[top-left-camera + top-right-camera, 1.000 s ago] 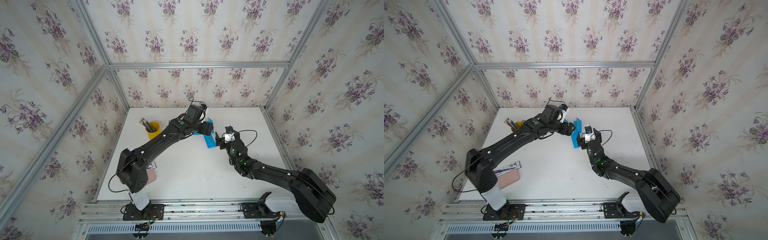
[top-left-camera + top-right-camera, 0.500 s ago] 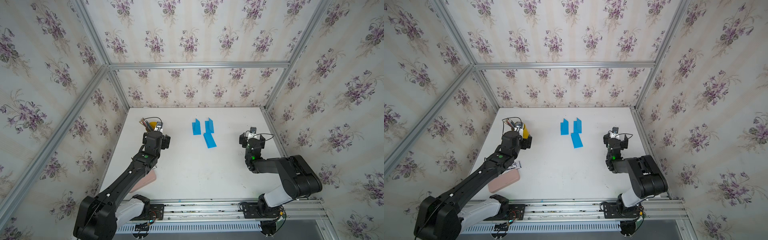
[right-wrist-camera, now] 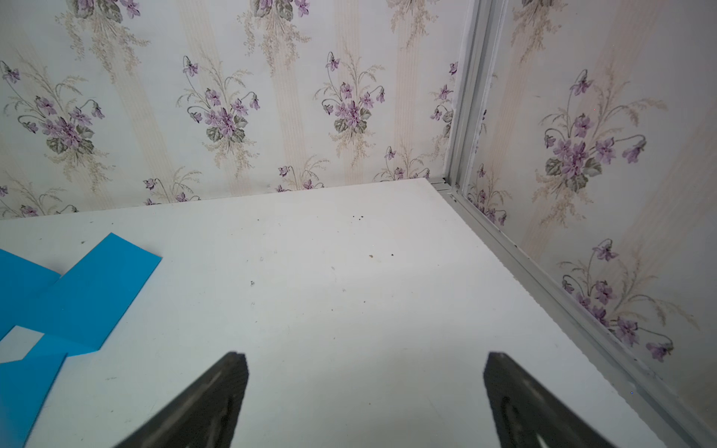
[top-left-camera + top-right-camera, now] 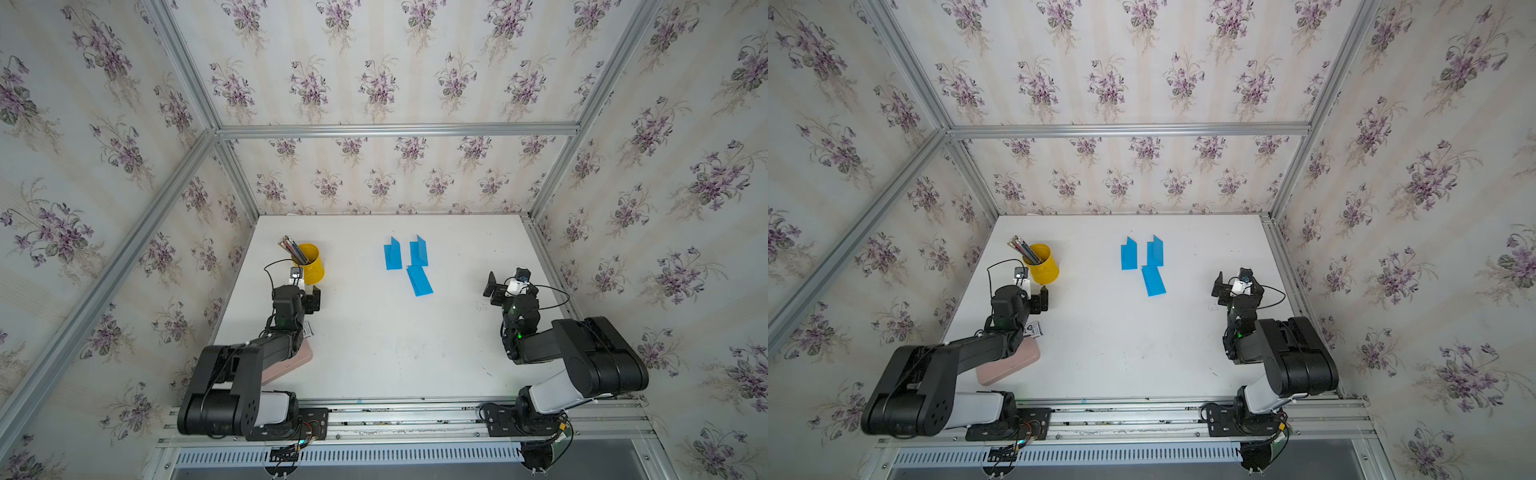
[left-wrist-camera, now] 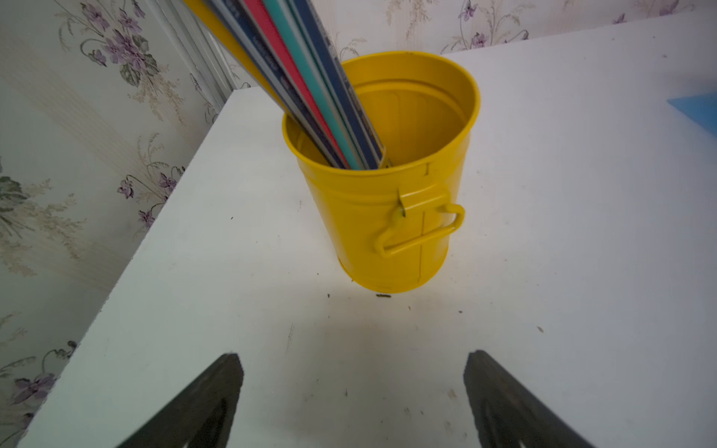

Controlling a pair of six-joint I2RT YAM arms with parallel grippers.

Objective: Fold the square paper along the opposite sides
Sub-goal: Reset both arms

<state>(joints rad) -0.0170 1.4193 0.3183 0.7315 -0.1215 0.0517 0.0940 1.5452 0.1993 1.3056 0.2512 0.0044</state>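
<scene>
In a top view, three blue papers (image 4: 419, 280) lie folded, ahead of and between the left gripper (image 4: 309, 297) and right gripper (image 4: 494, 291), touched by neither; two have a flap standing, so the folding looks nearly done, perhaps wanting firmer creases; the left wrist view shows its jaws wide and empty, a yellow cup (image 5: 388, 186) just ahead; the right wrist view shows the same, papers off to one side.
</scene>
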